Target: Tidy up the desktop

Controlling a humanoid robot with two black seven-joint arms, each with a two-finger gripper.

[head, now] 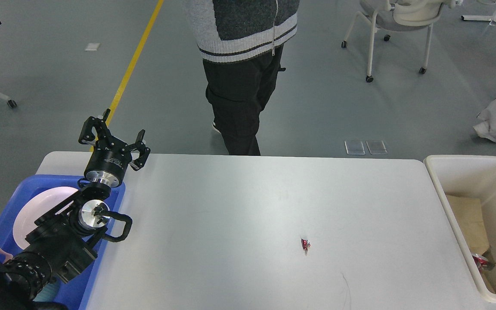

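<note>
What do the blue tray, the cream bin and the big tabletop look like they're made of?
The blue tray looks like moulded plastic: uniform colour, rounded rim, slight sheen. The cream bin also seems plastic, with thick smooth walls and a matte finish. The desktop looks like a smooth laminate or coated board, pale grey-white with soft glossy reflections; its core cannot be told.

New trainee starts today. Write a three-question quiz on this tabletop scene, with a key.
1. True or false: the small red crumpled wrapper lies on the glossy white-grey rectangular desktop.
2. What rests in the blue plastic tray? A) a white round plate B) a metal spoon C) a glass bottle
3. The left tool, raised over the tray's far end, has its fingers spread ____.

Key: 1 true; 2 A, the white round plate; 3 open.
</note>
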